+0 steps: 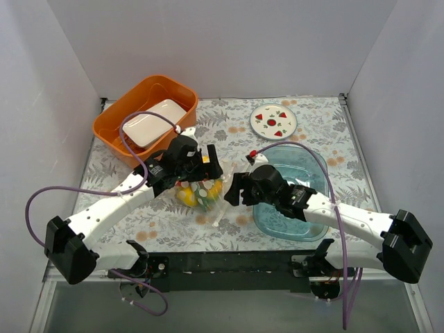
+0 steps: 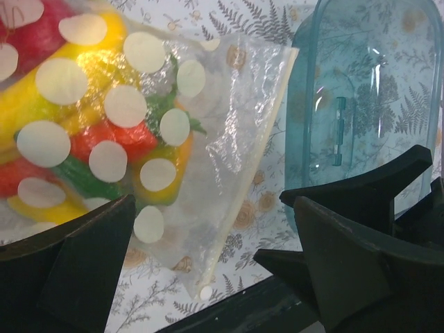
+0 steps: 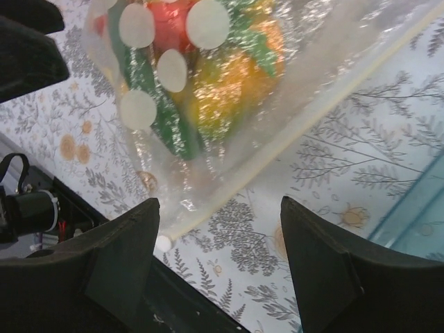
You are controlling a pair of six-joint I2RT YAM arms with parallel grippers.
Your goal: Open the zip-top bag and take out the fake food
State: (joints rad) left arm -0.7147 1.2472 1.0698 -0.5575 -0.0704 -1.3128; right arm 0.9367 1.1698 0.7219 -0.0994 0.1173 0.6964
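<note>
From my station I see the zip-top bag (image 1: 202,194) lying on the bench (image 1: 173,222) near the middle, between the two arms and just left of the blue tray (image 1: 313,171). It is clear, crinkly plastic printed with white dots, and it catches the light in bright wrinkles. The fake food (image 1: 189,196) is inside it: glossy yellow and orange pieces, red ones, and some green bits pressed against the film. A pale seal strip (image 3: 277,147) runs along one edge of the bag and ends in a small white knob (image 3: 163,243) at the corner nearest the arms' bases. I cannot tell whether the seal is parted anywhere.

The left fingers (image 1: 210,164) stand spread as wide as they go above the bag's far end, with nothing between them. The right fingers (image 1: 234,190) are also well apart, just right of the bag. On the right wrist camera the bag's knobbed corner shows in the gap between them, and neither finger is on it.

The bench is covered with a pale sheet printed with grey ferns and small tan flowers. At the back left sits an orange bin (image 1: 111,126) with a white dish (image 1: 156,123) in it. A round white plate (image 1: 273,121) printed with strawberries lies at the back, right of centre. Plain white walls (image 1: 55,62) close in the left, back and right sides.
</note>
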